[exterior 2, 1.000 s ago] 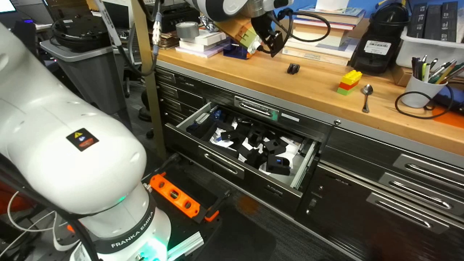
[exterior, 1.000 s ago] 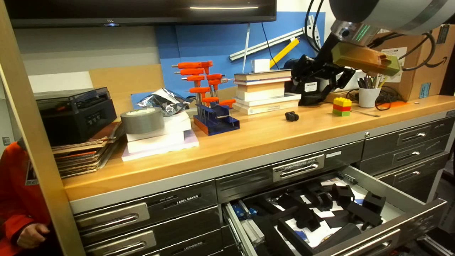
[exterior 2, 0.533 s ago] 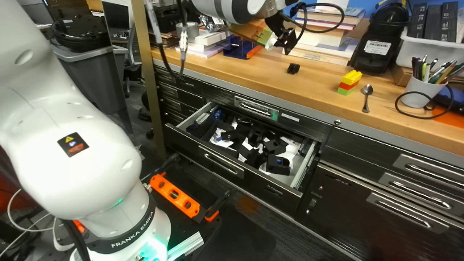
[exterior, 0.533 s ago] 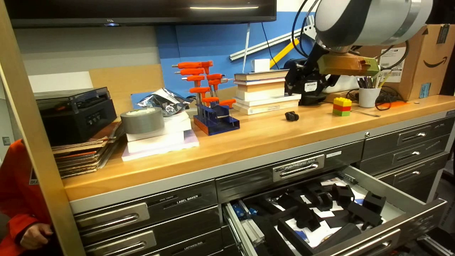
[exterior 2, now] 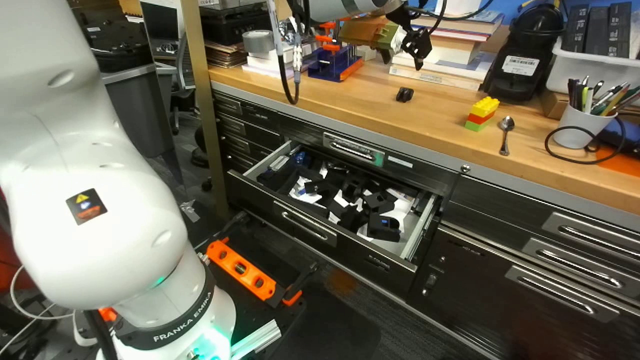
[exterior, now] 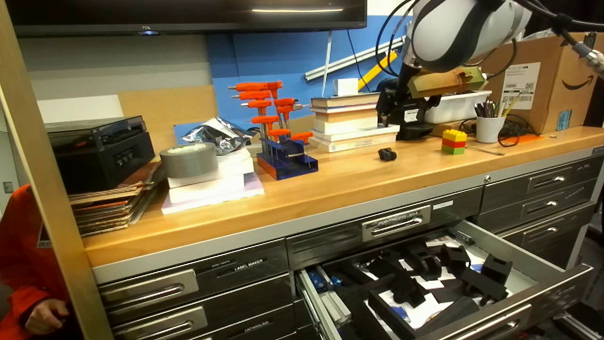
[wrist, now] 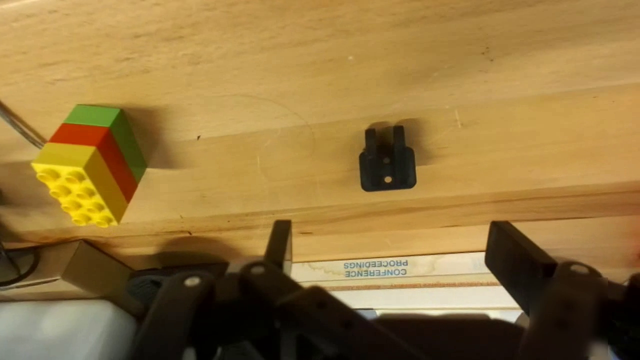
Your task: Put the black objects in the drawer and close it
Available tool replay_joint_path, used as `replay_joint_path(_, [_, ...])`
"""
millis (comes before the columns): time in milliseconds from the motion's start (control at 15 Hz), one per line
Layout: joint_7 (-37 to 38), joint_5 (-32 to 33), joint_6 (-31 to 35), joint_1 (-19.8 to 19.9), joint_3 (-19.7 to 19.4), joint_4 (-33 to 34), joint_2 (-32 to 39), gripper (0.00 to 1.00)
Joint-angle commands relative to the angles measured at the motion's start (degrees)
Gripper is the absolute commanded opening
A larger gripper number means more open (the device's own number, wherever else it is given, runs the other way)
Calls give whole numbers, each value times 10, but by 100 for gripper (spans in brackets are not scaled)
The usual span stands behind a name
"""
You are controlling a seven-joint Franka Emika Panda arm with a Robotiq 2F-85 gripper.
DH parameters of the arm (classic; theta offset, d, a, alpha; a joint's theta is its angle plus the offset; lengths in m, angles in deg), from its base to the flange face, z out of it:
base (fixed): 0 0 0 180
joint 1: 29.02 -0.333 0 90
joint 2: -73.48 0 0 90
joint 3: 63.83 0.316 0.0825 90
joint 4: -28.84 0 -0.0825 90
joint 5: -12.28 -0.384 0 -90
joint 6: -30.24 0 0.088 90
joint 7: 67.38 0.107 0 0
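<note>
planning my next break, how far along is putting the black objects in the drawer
Looks partly done: several black pieces lie in the open drawer. In hand: nothing gripped; the gripper hangs open above the counter, apart from a small black piece. Left: that piece, then closing the drawer.

Bench [exterior: 349, 180]: loose pc [exterior: 387, 154] betw. book stack [exterior: 349, 127] nr back edge & front edge. To its R: brick stack [exterior: 454, 142], spoon [exterior 2: 506, 131], then pen cup [exterior: 489, 131]. Tool stand [exterior: 289, 165] L; sheet stack [exterior: 111, 213] nr front L corner. Drawer [exterior 2: 320, 235] out below front edge, other pcs [exterior 2: 383, 228] in it.
</note>
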State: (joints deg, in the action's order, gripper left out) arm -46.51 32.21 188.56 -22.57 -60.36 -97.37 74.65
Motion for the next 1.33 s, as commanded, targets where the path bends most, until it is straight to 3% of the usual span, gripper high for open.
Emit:
replay_joint_path(0, [9,6,-55,-13,12,66,43,100])
replay_joint_path(67, [7,4,-66,-39,-11,77,53,100])
replay_joint_path(400, [-4,-5,-103,-67,-34,124,102,100])
replay_joint_path(1267, [-26,-38,-182,-87,-62,242,202,100])
